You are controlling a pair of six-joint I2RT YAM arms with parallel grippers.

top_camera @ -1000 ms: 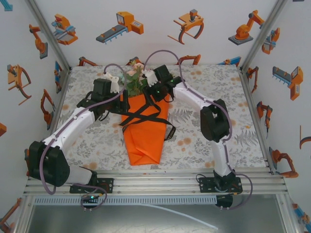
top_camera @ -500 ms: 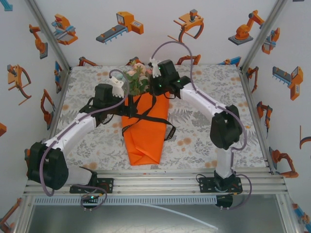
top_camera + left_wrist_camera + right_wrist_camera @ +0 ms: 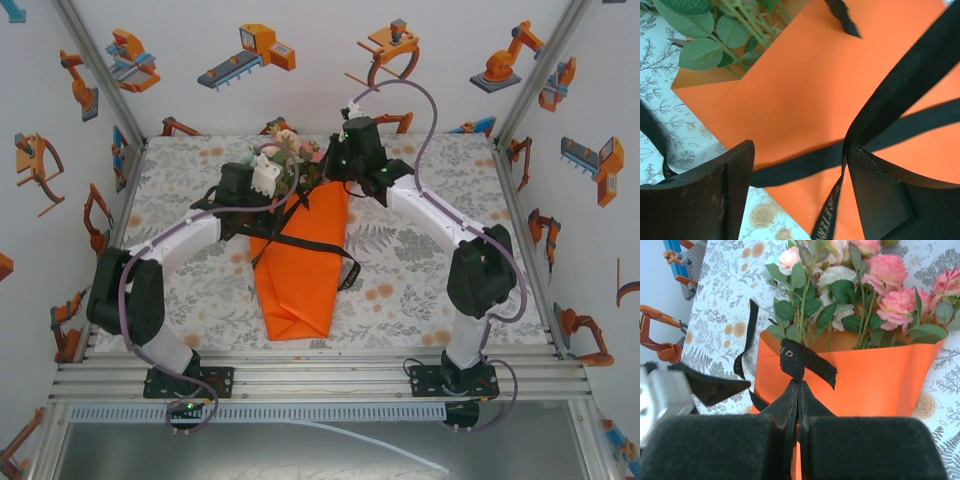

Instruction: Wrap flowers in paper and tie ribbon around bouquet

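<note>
Tying step: right claw [image 3: 797,392] clamped the ribbon [image 3: 807,365] at the bouquet [image 3: 295,290]; left claw [image 3: 799,152] stood open astride a strand. Next probably called for tightening.

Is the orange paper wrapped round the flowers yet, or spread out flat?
Wrapped: the paper is folded into a cone, the flowers poke from its open end, and the black ribbon crosses over it.

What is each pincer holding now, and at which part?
The right pincer pinches the ribbon near a free end. The left pincer is open, holding nothing.
</note>
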